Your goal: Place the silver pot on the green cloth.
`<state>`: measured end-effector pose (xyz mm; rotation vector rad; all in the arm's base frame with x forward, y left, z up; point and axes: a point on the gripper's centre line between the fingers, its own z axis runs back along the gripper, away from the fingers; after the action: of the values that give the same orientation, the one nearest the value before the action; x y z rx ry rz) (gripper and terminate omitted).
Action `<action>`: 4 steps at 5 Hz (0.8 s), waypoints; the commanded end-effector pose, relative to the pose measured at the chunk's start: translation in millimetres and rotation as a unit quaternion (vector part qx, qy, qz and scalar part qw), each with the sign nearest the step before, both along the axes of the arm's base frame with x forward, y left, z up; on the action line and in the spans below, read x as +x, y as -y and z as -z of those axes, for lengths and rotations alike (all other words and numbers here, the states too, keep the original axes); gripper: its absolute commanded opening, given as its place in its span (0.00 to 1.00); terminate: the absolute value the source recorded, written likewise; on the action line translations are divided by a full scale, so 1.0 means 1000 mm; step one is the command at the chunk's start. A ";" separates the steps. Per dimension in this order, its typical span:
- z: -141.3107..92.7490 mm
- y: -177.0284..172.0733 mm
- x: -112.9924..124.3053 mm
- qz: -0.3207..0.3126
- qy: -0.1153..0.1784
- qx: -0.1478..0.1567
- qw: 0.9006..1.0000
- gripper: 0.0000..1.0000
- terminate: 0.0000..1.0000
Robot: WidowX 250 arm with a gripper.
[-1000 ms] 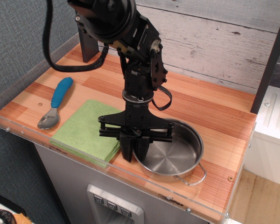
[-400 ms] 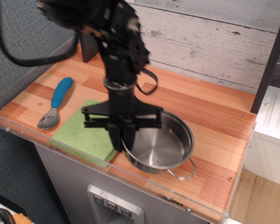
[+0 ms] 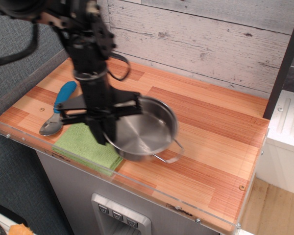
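The silver pot is held off the table and tilted, its open side turned up and toward the right, with a wire loop handle hanging at its near right side. The pot's left part overlaps the right edge of the green cloth; the rest sits over bare wood. The gripper is closed on the pot's left rim, fingers pointing down, one finger inside the wall and the other outside. The cloth lies flat at the near left of the table, its near edge just beside the clear plastic lip that borders the table front. A spoon with a blue handle lies to the left of the arm, near the cloth's far left corner. To the right of the pot, the wooden table top is open as far as the right edge. A grey plank wall closes off the far side.
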<state>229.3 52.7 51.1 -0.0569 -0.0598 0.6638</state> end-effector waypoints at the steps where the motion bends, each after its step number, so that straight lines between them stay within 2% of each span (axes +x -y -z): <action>1: -0.009 -0.036 0.006 -0.025 0.021 0.024 0.999 0.00 0.00; 2: -0.007 -0.049 0.005 -0.027 0.009 0.036 0.999 0.00 0.00; 4: 0.001 -0.060 -0.007 -0.041 -0.011 0.030 0.999 0.00 0.00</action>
<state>220.5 111.0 42.1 0.0055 -0.0326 0.7388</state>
